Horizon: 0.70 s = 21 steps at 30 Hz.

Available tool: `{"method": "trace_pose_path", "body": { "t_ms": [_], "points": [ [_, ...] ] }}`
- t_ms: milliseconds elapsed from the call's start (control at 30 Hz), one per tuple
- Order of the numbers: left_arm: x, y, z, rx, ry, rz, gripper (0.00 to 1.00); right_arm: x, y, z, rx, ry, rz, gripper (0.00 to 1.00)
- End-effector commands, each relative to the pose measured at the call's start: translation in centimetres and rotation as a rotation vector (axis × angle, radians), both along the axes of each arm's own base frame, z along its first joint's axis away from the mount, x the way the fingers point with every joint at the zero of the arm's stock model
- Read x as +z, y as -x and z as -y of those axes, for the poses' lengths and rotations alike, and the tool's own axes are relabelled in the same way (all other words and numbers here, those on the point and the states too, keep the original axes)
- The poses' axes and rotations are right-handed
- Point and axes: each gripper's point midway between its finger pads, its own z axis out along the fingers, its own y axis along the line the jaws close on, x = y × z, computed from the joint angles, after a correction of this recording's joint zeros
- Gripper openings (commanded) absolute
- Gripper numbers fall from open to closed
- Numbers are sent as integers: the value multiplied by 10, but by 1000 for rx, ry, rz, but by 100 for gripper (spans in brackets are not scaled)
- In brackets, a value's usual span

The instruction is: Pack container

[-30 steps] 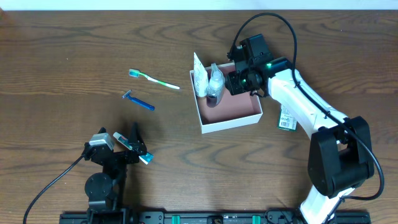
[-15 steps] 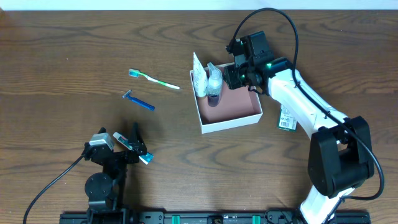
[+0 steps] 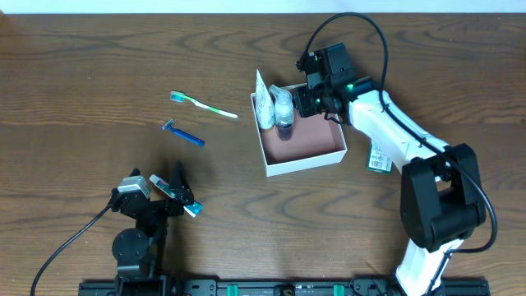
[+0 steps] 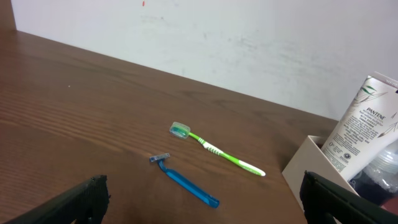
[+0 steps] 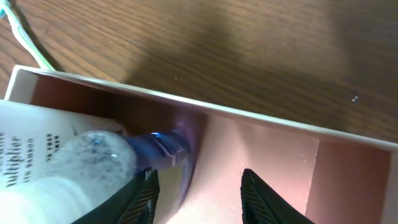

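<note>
the container (image 3: 304,163) sits on the desk (image 3: 82,82) a bit right of the middle. it is a shallow square box with thin white walls and a pink-brown floor, open at the top. along its left wall there are two things inside: a white tube (image 3: 263,103) with print on it, standing up against the wall and rising above the rim, and right beside it, touching it, a clear bottle (image 3: 283,111) with a dark bluish end. the rest of the floor is bare pink.

the right hand (image 3: 306,100) hangs over the far right part of the box, just beside the bottle. from its own camera the two fingers (image 5: 146,193) stand partly apart, with only the pink floor showing between them. the bottle is off to one side of them, so the hand looks released and is grasping nothing. whether a finger touches the bottle i cannot tell.

a small green-and-white packet (image 3: 378,158) lies on the desk just right of the box, partly under the right arm.

over on the left side of the desk, well apart from the box, a green-and-white toothbrush (image 3: 203,104) lies flat. a blue razor (image 3: 182,133) lies near it, on the side closer to me.

the left hand (image 3: 170,193) is low at the near left, close to its base, with its fingers spread wide and nothing between them.
</note>
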Motion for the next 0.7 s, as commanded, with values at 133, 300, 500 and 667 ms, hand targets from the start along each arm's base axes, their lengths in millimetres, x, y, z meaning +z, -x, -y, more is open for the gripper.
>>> {"method": "trace_pose_path", "body": {
  "t_ms": [133, 300, 500, 667],
  "points": [
    [-15, 1, 3, -20, -13, -46, 98, 1, 6, -20, 45, -55, -14, 46],
    [-15, 1, 3, -20, -13, -46, 98, 17, 1, -20, 46, -71, -12, 49],
    [-15, 1, 3, -20, -13, -46, 98, 36, 5, -14, 32, -47, -39, 54],
    [-15, 1, 3, -20, -13, -46, 98, 27, 21, -2, -21, 2, -136, 59]
  ]
}}
